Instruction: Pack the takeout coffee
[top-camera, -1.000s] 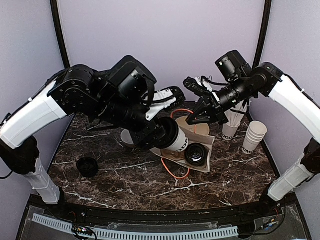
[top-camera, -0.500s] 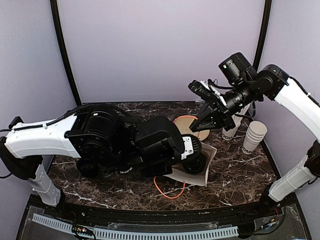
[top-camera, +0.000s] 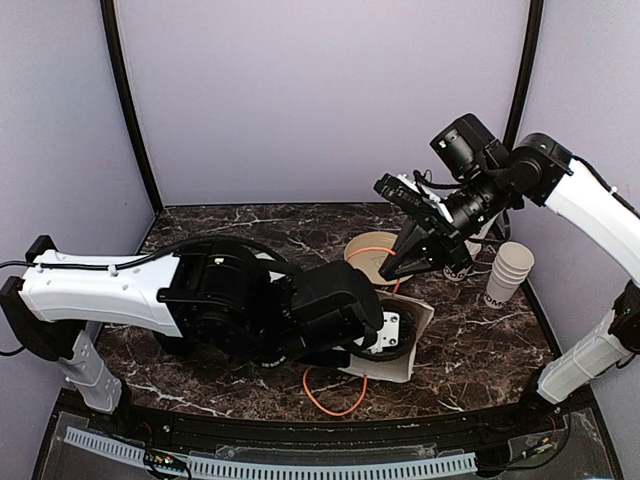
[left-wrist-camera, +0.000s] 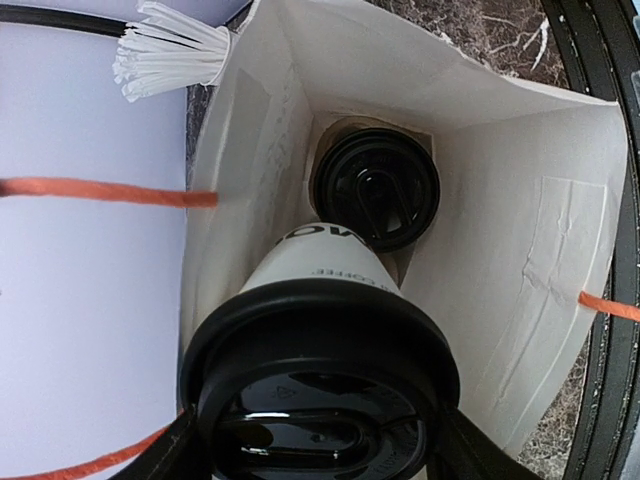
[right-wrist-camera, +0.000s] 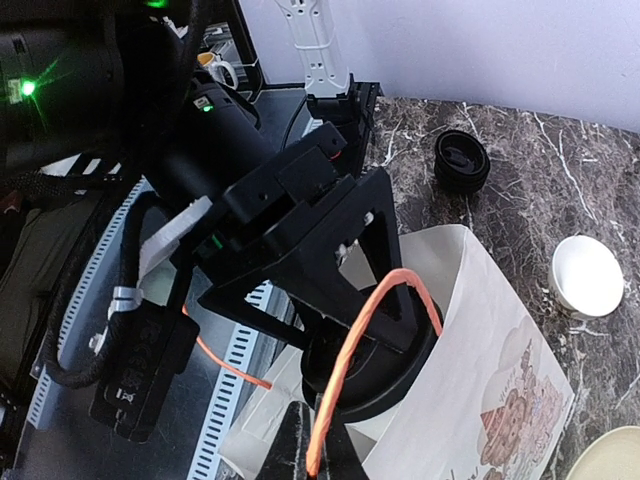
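Note:
In the left wrist view my left gripper (left-wrist-camera: 320, 445) is shut on a white takeout coffee cup (left-wrist-camera: 325, 265) with a black lid (left-wrist-camera: 320, 380). It holds the cup inside the mouth of a white paper bag (left-wrist-camera: 520, 230). The second lidded cup (left-wrist-camera: 375, 188) stands deeper in the bag. In the top view the left wrist (top-camera: 375, 330) covers the bag (top-camera: 418, 318). My right gripper (top-camera: 397, 266) is shut on the bag's orange cord handle (right-wrist-camera: 375, 330) and holds it up; its fingers (right-wrist-camera: 298, 445) show at the bottom edge of the right wrist view.
A stack of lidless white cups (top-camera: 508, 270) stands at the right, with a cup of white sticks (left-wrist-camera: 170, 55) beside it. A tan round dish (top-camera: 362, 250) lies behind the bag. A loose black lid (right-wrist-camera: 461, 160) and a white round dish (right-wrist-camera: 587, 275) lie on the marble table (top-camera: 470, 350).
My left arm has swung down and brought the lidded cup into the bag's mouth. My right gripper has kept the orange handle and shifted slightly.

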